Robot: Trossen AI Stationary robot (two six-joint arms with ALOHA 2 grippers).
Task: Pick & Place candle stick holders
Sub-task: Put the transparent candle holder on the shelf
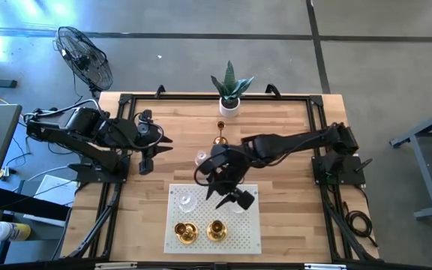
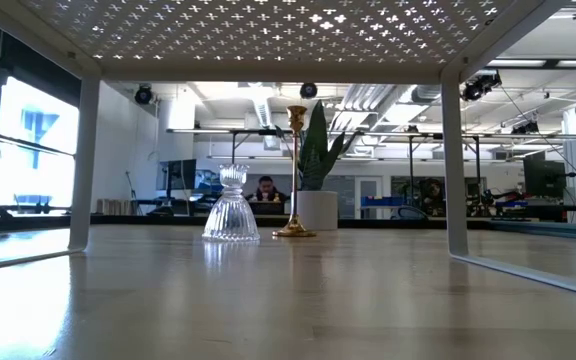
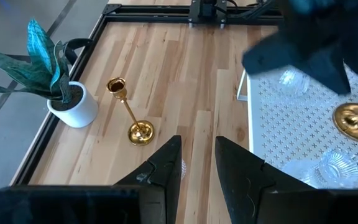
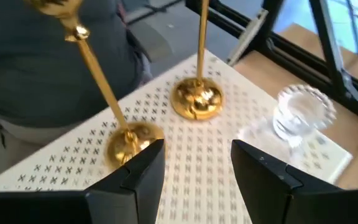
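Right gripper [image 4: 194, 165]: jaws apart, empty, over white mat [image 1: 253, 236] holding 2 brass holders [image 1: 216, 230]. Glass holder [image 2: 231, 206]: fragile, slippery; grip narrow neck. Left gripper [image 3: 196, 168]: parted, empty.

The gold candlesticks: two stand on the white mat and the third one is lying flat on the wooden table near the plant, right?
Not quite. The third gold candlestick stands upright on the wooden table, not flat; the low view shows it tall on its round base, in front of the plant. The other two gold candlesticks do stand on the white mat, as the high view shows.
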